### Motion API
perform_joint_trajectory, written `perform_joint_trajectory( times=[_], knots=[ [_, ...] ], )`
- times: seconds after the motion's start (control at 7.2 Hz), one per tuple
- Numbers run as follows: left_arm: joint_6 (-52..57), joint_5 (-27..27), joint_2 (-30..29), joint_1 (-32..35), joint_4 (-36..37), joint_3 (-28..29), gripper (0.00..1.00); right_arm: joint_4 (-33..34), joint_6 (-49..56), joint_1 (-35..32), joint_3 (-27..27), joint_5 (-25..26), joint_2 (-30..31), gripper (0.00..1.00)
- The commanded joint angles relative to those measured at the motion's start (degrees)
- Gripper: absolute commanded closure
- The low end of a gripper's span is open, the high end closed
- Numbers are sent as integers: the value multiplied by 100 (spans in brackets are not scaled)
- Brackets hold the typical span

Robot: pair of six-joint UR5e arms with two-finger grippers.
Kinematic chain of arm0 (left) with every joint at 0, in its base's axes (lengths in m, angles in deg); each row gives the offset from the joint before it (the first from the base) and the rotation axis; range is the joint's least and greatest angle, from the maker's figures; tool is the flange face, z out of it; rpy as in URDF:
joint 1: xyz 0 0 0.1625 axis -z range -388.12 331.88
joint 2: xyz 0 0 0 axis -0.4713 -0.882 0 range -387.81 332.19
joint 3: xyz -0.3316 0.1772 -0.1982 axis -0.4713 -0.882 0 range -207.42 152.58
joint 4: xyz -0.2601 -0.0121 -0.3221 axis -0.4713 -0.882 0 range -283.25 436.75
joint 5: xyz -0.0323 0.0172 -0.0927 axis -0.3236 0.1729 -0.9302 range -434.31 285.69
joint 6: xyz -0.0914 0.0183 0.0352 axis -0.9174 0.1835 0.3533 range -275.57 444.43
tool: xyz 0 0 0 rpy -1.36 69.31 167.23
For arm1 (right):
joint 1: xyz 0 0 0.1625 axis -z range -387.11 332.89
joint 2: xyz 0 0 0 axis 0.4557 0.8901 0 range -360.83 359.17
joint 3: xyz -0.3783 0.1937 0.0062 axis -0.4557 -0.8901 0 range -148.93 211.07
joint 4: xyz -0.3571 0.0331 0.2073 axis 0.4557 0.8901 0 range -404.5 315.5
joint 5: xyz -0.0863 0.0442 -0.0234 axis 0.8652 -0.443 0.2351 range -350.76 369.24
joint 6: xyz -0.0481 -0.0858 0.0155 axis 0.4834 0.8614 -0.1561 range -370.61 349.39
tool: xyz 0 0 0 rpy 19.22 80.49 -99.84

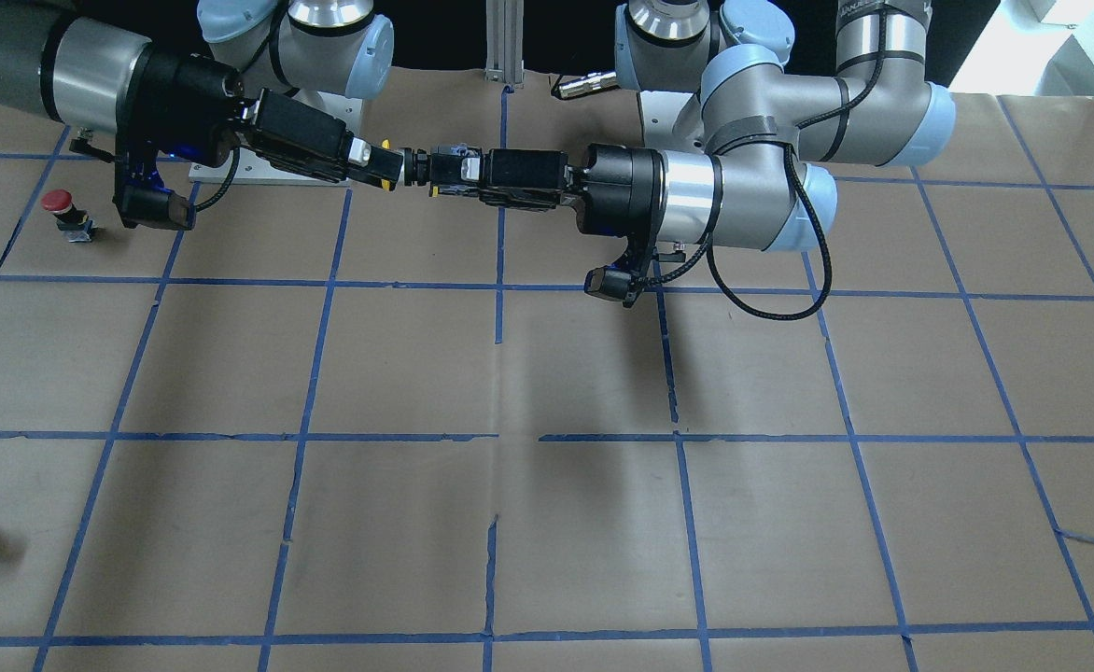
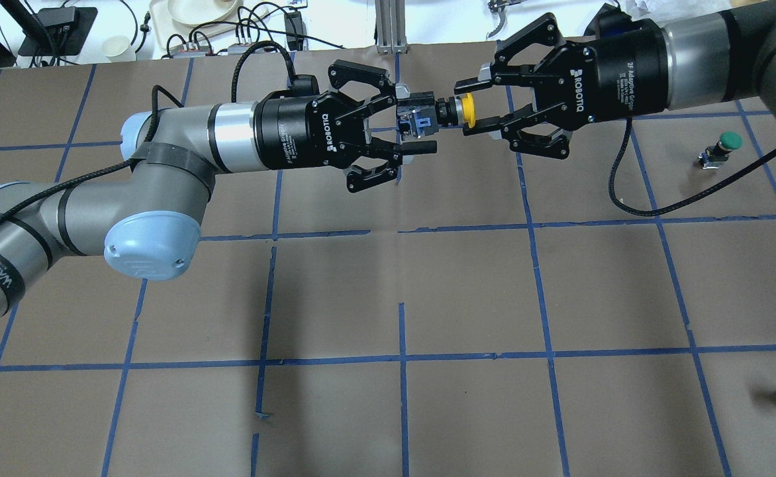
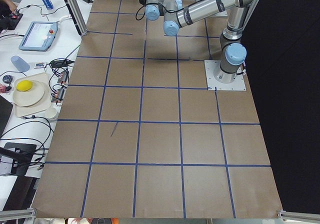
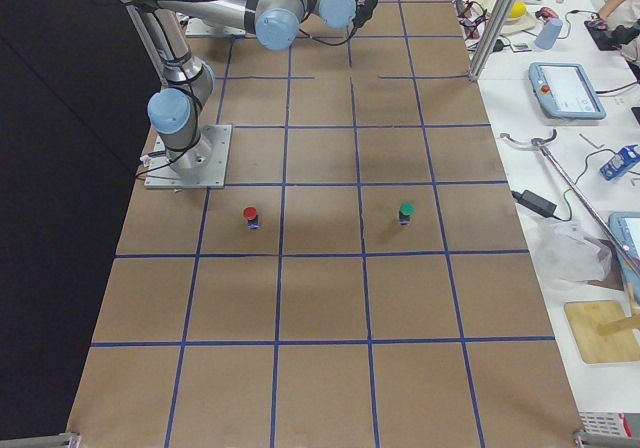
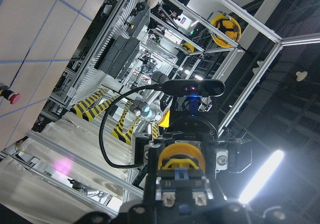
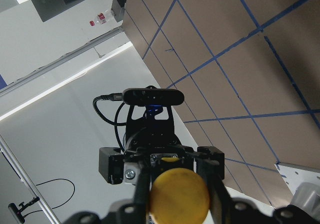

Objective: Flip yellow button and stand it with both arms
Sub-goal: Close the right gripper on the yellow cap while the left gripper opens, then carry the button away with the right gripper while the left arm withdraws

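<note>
Mia: What is nearest, at the robot's right end of the table (image 4: pixel 320 308)?
Tom: Two small buttons stand on it. The red button (image 4: pixel 250 215) is closer to the robot. The green button (image 4: pixel 405 211) is well apart from it, farther out from the robot.
Mia: And past them?
Tom: The right arm (image 2: pixel 706 50) is up in the air. The right gripper (image 2: pixel 462 108) on its end points sideways at the other gripper.
Mia: How are its jaws?
Tom: Partly open. One finger sits on each side of the cap (image 6: pixel 180 196), very close to it. It does not show if they squeeze it.
Mia: Where is the yellow button (image 2: pixel 437 114)?
Tom: It is between the two grippers, up above the table, lying on its side. The cap faces the right gripper. The body (image 5: pixel 182 196) faces the left one.
Mia: And farthest?
Tom: The left gripper (image 2: pixel 420 120) is opening its jaws around the body and letting it go. Behind that is the left arm (image 2: pixel 163 132).
</note>
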Motion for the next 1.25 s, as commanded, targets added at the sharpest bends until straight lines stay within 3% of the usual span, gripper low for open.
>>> perform_joint_trajectory(
  times=[0.0,0.28,0.42,0.56,0.83,1.11],
  knots=[
    [-183,15,-3,-3,-5,9,10,7,-1,4,-26,15,-9,80],
    [-273,32,5,-20,-5,52,8,24,25,74,-52,172,-17,80],
    [-447,41,23,-55,-5,70,4,224,60,249,-105,757,-17,80],
    [-492,424,84,-91,4,96,3,618,95,485,-114,1511,-17,80],
    [-806,2430,76,-187,153,551,1,1269,322,514,-114,3048,-17,80],
    [-853,4653,76,-188,127,1017,1,1422,1863,523,-9,4945,-17,84]
  ],
)
